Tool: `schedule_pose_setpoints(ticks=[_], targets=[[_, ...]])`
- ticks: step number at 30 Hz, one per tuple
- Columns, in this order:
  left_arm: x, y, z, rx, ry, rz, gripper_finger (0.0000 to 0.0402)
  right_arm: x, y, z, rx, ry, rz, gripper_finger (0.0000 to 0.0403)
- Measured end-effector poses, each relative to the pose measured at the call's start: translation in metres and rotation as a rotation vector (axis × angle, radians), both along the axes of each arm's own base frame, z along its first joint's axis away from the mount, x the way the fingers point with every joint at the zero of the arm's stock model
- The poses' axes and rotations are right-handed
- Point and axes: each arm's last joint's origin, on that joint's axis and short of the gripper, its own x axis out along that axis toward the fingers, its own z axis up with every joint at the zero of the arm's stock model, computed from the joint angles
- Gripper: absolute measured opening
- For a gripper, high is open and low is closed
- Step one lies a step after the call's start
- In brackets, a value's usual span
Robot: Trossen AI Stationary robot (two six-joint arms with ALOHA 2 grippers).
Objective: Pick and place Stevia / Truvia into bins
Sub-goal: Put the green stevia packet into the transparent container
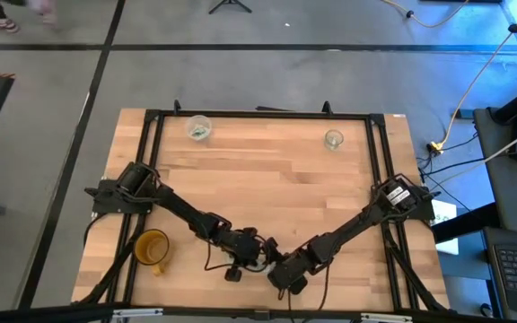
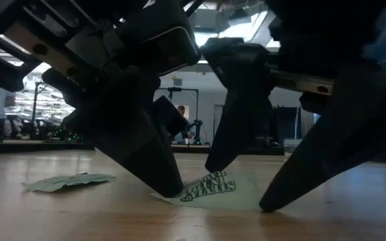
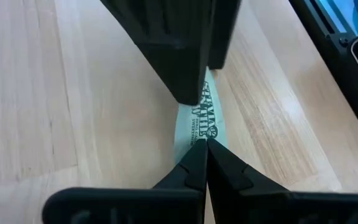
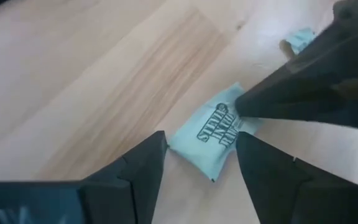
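One Stevia sachet (image 4: 211, 138), pale with dark green print, lies flat on the wooden table near its front edge, between my two grippers. My left gripper (image 3: 205, 144) is shut, its tips down on one end of the sachet. My right gripper (image 4: 201, 146) is open and slants down over the same sachet, one finger on each side of it. A second sachet (image 2: 69, 181) lies flat on the wood a little way off. The bins stand at the far edge: a wider cloudy cup (image 1: 198, 128) with something greenish inside, and a narrower clear cup (image 1: 333, 139). My left gripper's shut fingertips (image 4: 244, 109) rest on the sachet's end (image 3: 199, 134), slanting down from the table's left. Whether they pinch the edge or only press on it, I cannot tell. The sachet lies on the table. I cannot tell whether my right gripper's fingers (image 2: 214, 164) touch the sachet.
A yellow-orange mug (image 1: 153, 248) stands near the front left, beside the left arm. The table's middle is bare wood (image 1: 267, 179). A black frame (image 1: 258, 115) runs along the table's edges.
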Motion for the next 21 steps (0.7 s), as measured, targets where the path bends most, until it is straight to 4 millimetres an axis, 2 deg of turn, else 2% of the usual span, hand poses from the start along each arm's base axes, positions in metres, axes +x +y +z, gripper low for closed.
schedule_pose_setpoints(ticks=[9,21], targets=[[0.0001,0.0005,-0.0004,0.025,-0.017,-0.039,0.0002,-0.0007,-0.0011,-0.0007,-0.112,-0.024,0.049,0.0204],[0.0005,0.0016,-0.0005,0.045,-0.033,-0.069,0.0002,0.0012,-0.0045,-0.0012,-0.184,-0.07,-0.008,0.0204]])
